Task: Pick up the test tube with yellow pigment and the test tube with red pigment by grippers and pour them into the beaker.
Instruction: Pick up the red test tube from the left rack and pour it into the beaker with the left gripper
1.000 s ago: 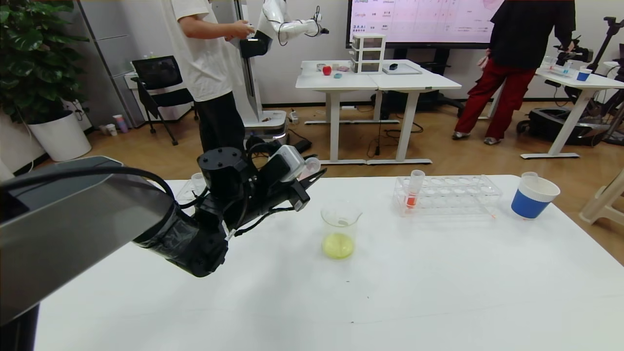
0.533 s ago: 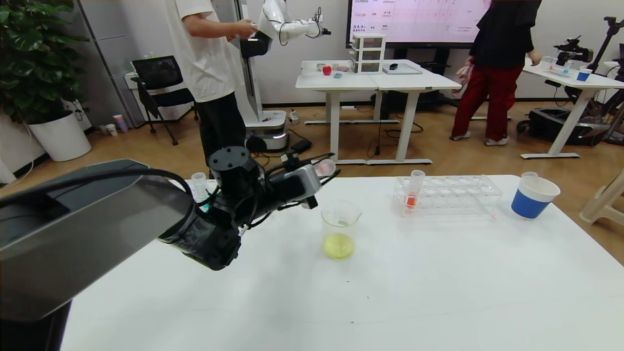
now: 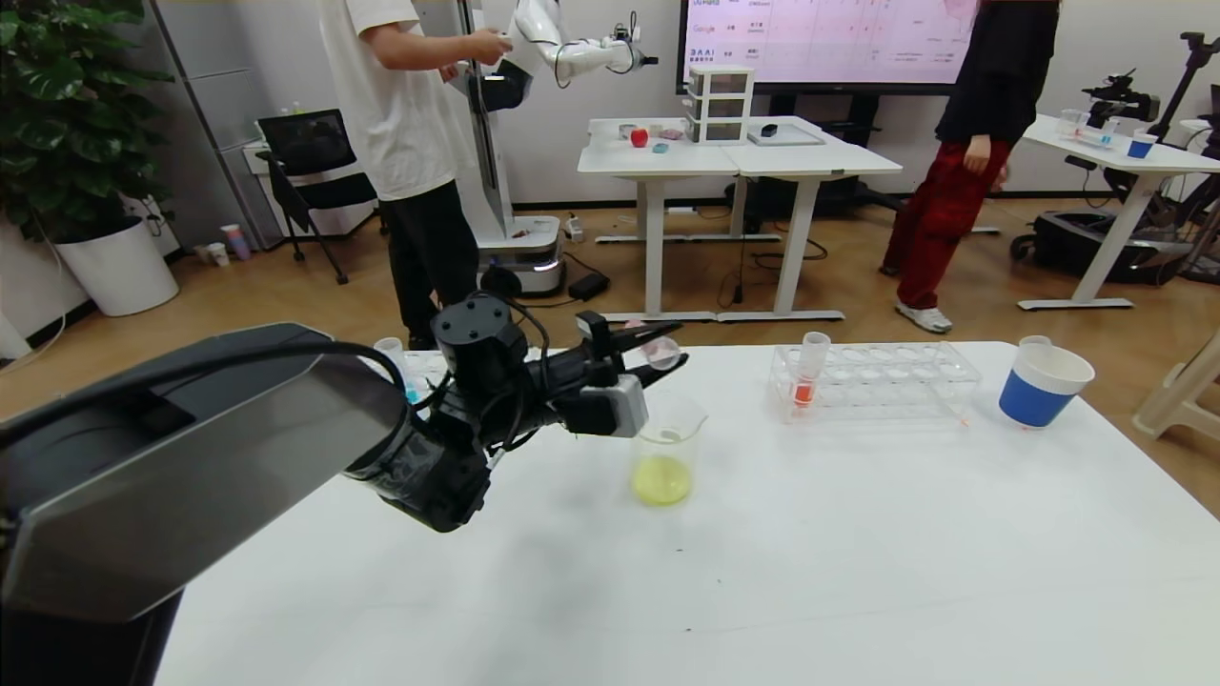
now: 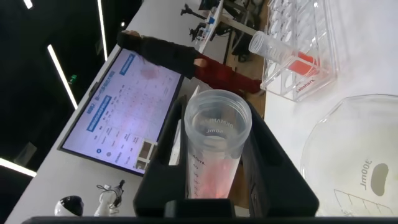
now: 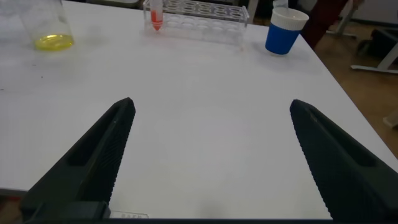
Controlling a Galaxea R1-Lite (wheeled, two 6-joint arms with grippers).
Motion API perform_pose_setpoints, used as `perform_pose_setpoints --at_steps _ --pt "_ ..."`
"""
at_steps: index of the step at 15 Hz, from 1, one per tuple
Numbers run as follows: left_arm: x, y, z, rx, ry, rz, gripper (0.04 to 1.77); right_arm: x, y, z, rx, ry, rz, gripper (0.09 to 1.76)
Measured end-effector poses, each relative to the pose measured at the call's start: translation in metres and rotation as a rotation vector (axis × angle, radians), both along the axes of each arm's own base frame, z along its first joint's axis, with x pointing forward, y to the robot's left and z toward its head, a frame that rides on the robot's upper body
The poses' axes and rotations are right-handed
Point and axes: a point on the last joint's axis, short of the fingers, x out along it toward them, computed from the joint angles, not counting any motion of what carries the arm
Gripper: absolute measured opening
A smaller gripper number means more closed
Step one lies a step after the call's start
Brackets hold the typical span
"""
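- While my left gripper (image 3: 658, 351) hangs above the white table (image 3: 762, 572), just beside and over the rim of the beaker (image 3: 664, 448), its two black fingers are clamped on the test tube with red pigment (image 3: 658, 353).
- From the left wrist view, I see that tube (image 4: 214, 152) lying between the fingers (image 4: 273, 168) with its open mouth facing the camera and pale salmon-red liquid pooled partway along its inside.
- In the head view the tube is tipped close to level, mouth end between the fingertips and above the beaker.
- My beaker stands upright on the table with yellow-green liquid in its bottom; part of its curved glass wall and printing shows in the left wrist view (image 4: 357, 168).
- Behind and to the right of the beaker sits a clear tube rack (image 3: 872, 381) holding one upright tube with deeper orange-red liquid (image 3: 808, 376).
- A blue-and-white paper cup (image 3: 1042, 383) stands to the right of the rack, apart from it.
- Another tube with cyan liquid (image 3: 396, 367) shows just behind my left arm.
- My right gripper (image 5: 211, 155) hovers low over bare table with its fingers spread wide apart and nothing between them; it lies outside the head view.
- I cannot find the test tube with yellow pigment in any view.
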Motion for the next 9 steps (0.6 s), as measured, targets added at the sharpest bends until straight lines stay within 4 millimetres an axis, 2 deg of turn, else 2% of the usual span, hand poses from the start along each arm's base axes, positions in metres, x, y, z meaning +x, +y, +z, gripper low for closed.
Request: perform_pose_setpoints --at_steps 9 --pt "0.002 0.003 -0.013 0.123 -0.178 0.009 0.51 0.0 0.0 0.0 0.0 0.0 0.0 1.74"
